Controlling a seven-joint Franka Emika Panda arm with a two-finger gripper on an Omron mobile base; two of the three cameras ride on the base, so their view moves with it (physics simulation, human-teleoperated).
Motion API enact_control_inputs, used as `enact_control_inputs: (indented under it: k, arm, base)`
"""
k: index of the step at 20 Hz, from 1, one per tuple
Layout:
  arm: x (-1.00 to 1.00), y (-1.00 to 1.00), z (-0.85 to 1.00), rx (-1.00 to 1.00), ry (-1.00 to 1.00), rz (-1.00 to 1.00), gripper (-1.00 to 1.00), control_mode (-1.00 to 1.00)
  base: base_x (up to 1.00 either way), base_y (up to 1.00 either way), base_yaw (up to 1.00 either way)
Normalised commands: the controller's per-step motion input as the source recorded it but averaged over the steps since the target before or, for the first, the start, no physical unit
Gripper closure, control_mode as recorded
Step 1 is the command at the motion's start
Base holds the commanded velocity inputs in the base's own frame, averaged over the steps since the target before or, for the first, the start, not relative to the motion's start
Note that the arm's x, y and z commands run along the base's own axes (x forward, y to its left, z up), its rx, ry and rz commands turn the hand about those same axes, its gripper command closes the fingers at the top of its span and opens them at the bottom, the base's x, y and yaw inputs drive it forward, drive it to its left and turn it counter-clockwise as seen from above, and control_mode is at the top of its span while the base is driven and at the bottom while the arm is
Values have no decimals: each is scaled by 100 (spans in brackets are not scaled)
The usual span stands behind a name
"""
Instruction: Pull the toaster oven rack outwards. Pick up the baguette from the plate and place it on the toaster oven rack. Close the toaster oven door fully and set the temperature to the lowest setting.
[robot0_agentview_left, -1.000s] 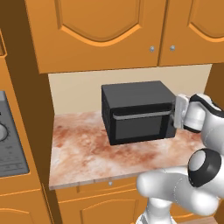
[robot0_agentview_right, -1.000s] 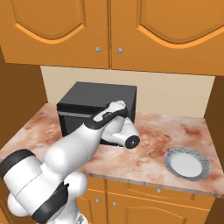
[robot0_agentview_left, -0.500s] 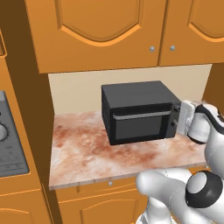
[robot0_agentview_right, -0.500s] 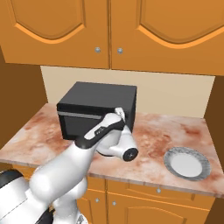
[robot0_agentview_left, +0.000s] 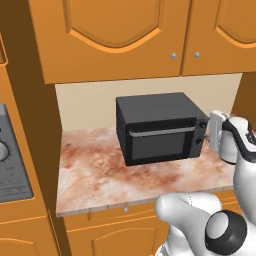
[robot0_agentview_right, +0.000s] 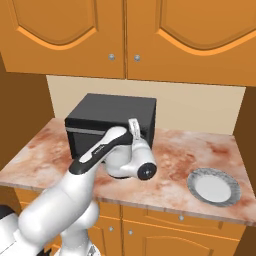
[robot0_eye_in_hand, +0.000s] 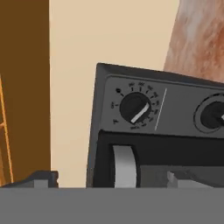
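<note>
The black toaster oven (robot0_agentview_left: 155, 107) stands on the counter, and the toaster oven door (robot0_agentview_left: 157, 146) is shut under its silver handle (robot0_agentview_left: 160, 132). The toaster oven rack is hidden behind the door. My gripper (robot0_agentview_left: 212, 132) hovers just right of the oven's control strip, level with its knobs. In the right base view the gripper (robot0_agentview_right: 133, 126) is in front of the oven (robot0_agentview_right: 112, 107). The hand view is rolled and faces an upper knob (robot0_eye_in_hand: 135, 109) and a second knob (robot0_eye_in_hand: 212, 114). My fingertips (robot0_eye_in_hand: 43, 178) stand wide apart, open and holding nothing. The plate (robot0_agentview_right: 214, 187) lies bare. The baguette is out of view.
The marble counter (robot0_agentview_left: 95, 175) runs left of the oven, and a stove (robot0_agentview_left: 10, 165) lies beyond it. Orange wall cabinets (robot0_agentview_left: 115, 35) hang above. A brown side wall (robot0_agentview_right: 247, 125) closes the counter's right end, past the plate.
The arm's elbow has swung down and forward. The hand has edged slightly right and stays by the oven's control strip. The oven door and plate are as before.
</note>
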Motion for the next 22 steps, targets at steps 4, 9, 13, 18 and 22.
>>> enact_control_inputs:
  k: [4,9,13,18,22]
  arm:
    - [0,-15,14,-32,11,0,-100,-100]
    - [8,0,0,-47,23,0,-100,-100]
    - [7,0,1,-48,26,4,-100,-100]
    - [-7,0,2,-41,3,9,-100,-100]
    - [-13,0,13,-38,0,9,-100,-100]
  base:
    - [0,0,0]
    - [0,0,0]
    - [0,0,0]
    - [0,0,0]
    - [0,0,0]
